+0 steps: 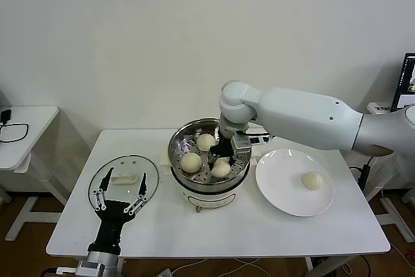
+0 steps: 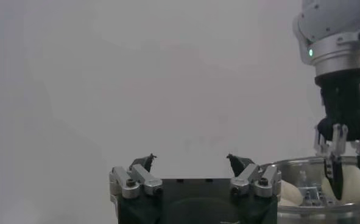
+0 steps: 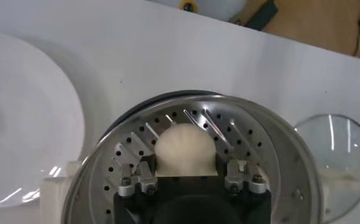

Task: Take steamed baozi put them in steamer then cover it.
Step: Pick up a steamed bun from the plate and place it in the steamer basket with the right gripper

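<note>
Three steamed baozi (image 1: 191, 161), cream-white and round with faintly pleated tops, sit on the perforated tray of the steamer (image 1: 178, 142); a fourth bun (image 1: 313, 180) lies alone on the white plate (image 1: 285, 196) to the robot's right. Of the three in the pot, one is at the back, one at the left front, and one (image 1: 221, 168) at the right front, directly under the right gripper (image 1: 222, 154). In the right wrist view that bun (image 3: 185, 150) fills the space between the gripper's two fingers (image 3: 137, 178), which stand parted on either side of it; whether they press on the dough cannot be told.

Shiny steel walls rise around the tray, and the right arm reaches down over the pot's far right rim. The steamer stands on a white base near the middle of the white table (image 1: 272, 238), just beside the plate and just beside the cover (image 1: 123, 180). That glass lid lies flat on the table to the robot's left, its oblong cream handle facing up.

Hovering at the near edge of the cover is the left gripper (image 1: 119, 199), its fingers spread wide and holding nothing, well apart from the buns.
</note>
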You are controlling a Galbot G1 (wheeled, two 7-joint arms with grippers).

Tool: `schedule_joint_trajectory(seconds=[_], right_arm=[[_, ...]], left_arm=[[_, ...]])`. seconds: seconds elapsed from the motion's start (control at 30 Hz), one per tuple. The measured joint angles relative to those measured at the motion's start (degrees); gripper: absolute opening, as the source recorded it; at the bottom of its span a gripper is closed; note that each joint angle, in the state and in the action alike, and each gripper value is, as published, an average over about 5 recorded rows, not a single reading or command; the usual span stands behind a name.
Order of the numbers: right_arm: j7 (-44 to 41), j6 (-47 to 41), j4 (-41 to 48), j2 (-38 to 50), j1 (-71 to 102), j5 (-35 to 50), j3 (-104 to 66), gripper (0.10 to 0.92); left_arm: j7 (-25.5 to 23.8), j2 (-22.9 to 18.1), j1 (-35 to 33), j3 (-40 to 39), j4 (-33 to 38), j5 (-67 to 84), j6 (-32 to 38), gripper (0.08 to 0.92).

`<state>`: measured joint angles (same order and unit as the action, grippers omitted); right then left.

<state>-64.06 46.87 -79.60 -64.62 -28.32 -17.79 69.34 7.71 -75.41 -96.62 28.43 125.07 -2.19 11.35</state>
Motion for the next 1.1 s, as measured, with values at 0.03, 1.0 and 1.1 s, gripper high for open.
schedule_joint_trajectory(seconds=[0.03, 1.0, 1.1], right_arm=[[-0.1, 0.1, 0.1, -0.1, 0.2, -0.3, 0.0, 0.653], [-1.4, 0.3, 2.4, -0.5, 1.0, -1.3, -3.2, 0.823], [-2.3, 0.2, 3.4, 0.4, -0.5, 1.3, -4.3, 0.823]], left_arm=[[0.0, 0.0, 0.0, 0.0, 0.0, 0.1, 0.0, 0.823], [1.0, 0.0, 0.5, 0.6, -0.3, 0.8, 0.5, 0.823], [1.0, 0.1, 0.5, 0.5, -0.3, 0.8, 0.4, 0.823]])
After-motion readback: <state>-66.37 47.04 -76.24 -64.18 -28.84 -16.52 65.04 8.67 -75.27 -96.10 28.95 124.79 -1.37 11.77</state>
